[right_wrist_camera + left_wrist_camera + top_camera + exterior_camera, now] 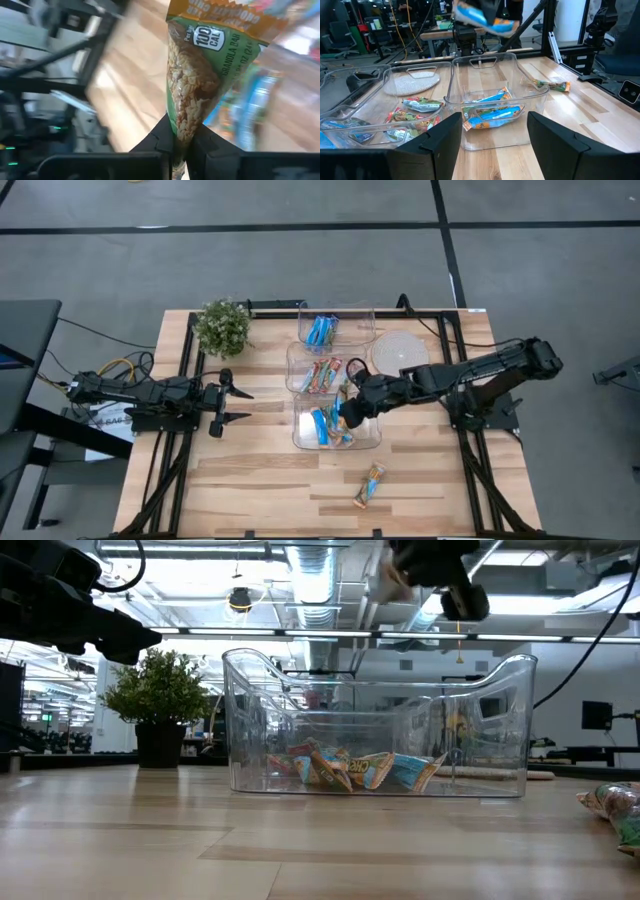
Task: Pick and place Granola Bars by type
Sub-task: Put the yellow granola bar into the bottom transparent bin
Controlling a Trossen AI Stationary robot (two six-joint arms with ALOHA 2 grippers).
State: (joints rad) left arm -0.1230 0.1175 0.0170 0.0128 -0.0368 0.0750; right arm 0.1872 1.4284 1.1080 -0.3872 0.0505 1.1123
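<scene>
Your R gripper [181, 145] is clamped on a granola bar [197, 75]: crinkly wrapper, orange top, green band, oat-cluster photo; print reads "100 CAL" and "GRANOLA BAR". In the high view it hangs over the near clear tub [368, 442], rounded moulded plastic, at table centre. Blue-and-orange bars [322, 423] lie inside. One loose bar [369, 485] sits on the pale wood-plank table [260, 480] at 6 o'clock of that tub. L gripper [243, 405] waits at 9 o'clock, fingers spread, empty.
</scene>
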